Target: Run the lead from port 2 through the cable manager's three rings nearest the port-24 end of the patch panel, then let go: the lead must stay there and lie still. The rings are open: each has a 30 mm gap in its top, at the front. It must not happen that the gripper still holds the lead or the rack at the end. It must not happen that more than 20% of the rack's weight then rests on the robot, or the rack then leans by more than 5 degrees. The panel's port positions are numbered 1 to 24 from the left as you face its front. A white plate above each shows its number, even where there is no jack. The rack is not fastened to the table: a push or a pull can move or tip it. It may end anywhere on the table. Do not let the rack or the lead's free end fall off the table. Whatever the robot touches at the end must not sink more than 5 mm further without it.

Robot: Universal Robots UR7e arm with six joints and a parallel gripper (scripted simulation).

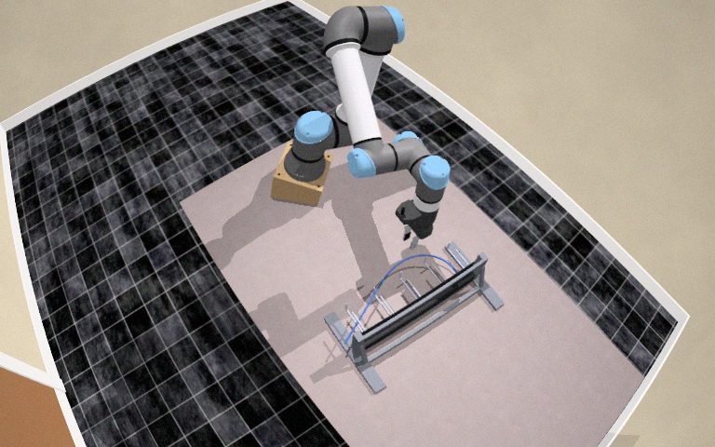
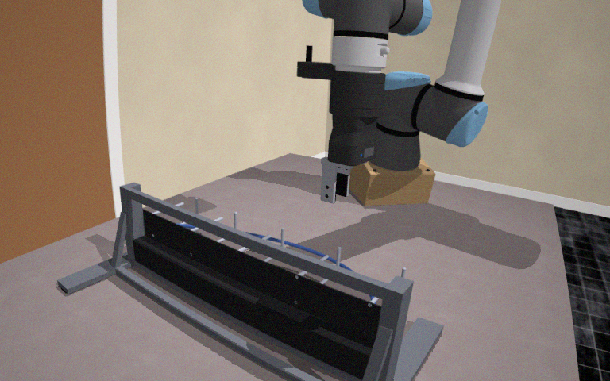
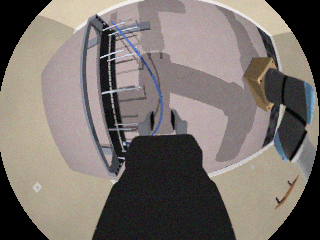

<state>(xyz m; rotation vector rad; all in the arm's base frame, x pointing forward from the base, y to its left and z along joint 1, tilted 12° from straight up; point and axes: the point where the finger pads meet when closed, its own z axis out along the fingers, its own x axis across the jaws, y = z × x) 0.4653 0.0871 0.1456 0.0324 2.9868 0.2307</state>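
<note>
The grey rack [image 1: 375, 380] [image 2: 129, 207] [image 3: 86, 87] stands on the table with its black patch panel [image 1: 422, 301] [image 2: 252, 278]. The blue lead [image 1: 422, 256] [image 2: 294, 246] [image 3: 159, 90] leaves the panel near its far right end in the top view, arcs out in front of the thin rings [image 1: 409, 285] [image 2: 282, 235], and comes down among the rings at the near left end [image 1: 352, 329]. I cannot tell which rings hold it. My gripper [image 1: 410, 238] [image 2: 334, 192] [image 3: 162, 116] is open and empty, hanging above the table in front of the arc, clear of the lead.
The arm's tan base block [image 1: 298, 184] [image 2: 391, 182] sits at the back of the table [image 1: 501, 379]. The table edge lies some way beyond the rack's right foot [image 1: 492, 297]. Dark tiled floor [image 1: 105, 210] surrounds the table.
</note>
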